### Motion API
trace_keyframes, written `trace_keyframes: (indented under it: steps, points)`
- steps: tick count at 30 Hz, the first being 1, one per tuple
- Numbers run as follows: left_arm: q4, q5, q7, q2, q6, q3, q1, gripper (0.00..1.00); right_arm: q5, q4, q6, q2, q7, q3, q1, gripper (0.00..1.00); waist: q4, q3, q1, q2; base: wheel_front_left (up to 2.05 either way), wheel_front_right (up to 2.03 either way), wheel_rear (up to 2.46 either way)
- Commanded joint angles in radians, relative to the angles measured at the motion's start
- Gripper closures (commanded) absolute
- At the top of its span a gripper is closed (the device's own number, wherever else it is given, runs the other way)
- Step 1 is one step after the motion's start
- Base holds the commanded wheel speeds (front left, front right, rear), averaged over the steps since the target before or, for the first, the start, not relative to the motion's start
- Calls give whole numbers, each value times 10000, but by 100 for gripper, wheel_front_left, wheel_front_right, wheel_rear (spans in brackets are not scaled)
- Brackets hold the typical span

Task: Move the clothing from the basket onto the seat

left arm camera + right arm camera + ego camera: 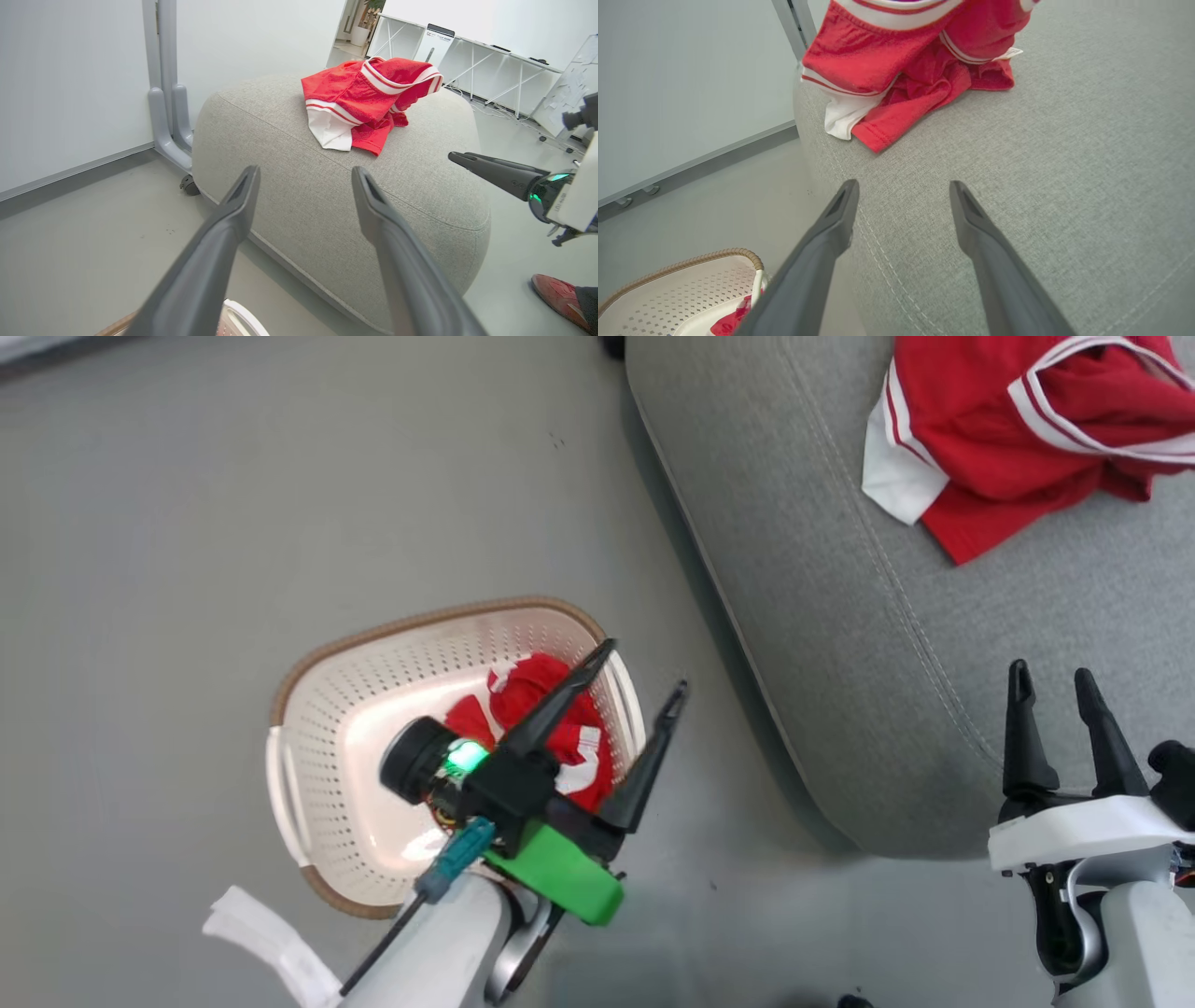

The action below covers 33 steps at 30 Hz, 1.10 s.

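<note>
a first red garment (537, 691) lies crumpled inside the basket (373, 681), toward its right wall. a second red garment (1008, 439) lies on the seat (840, 644), well apart from the basket, to its upper right. the left gripper (644, 666) hangs over the basket's right rim, fingers apart and empty. the right gripper (1050, 670), far right of the basket, is above the seat's edge, fingers apart too.

Clothing, red: 2, namely garment on seat (1027, 439) and garment in basket (530, 686). Basket (373, 700): 1. Seat (887, 644): 1. Grippers: 2, namely left gripper (644, 665) and right gripper (1050, 672). Shoe (556, 294): 1.
</note>
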Motion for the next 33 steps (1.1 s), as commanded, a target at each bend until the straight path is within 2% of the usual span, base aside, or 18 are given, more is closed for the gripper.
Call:
trace_keyframes:
  steps: [1, 8, 16, 23, 29, 33]
  points:
    - [-7, -48, -7, -78, 61, 278, 343, 0, 18, -117, -10, -9, -20, 105, 160, 0, 981, -1208, 0, 28, 0, 0, 0]
    - [-83, -115, -5, -194, 171, 1671, 1398, 0, -317, -500, -10, -199, -20, 1099, 584, 0, 2048, -2491, 0, 28, 0, 0, 0]
    - [-631, -380, -5, -201, 556, 2707, 2861, 0, -442, -835, -10, -184, -20, 1963, 1290, 0, 2833, -3776, 0, 28, 0, 0, 0]
    - [-1043, -278, -4, -194, 730, 3246, 3848, 0, -284, -1123, -10, -102, -20, 2300, 1952, 0, 3115, -4559, 0, 28, 0, 0, 0]
    - [-1380, -203, -5, -195, 1053, 3694, 4596, 0, -385, -1159, -10, -51, -20, 2394, 2478, 0, 3096, -5090, 0, 28, 0, 0, 0]
    - [-1505, -105, -5, -194, 1027, 3896, 4989, 0, -579, -1193, -10, 4, -20, 2456, 2740, 0, 2988, -5304, 0, 28, 0, 0, 0]
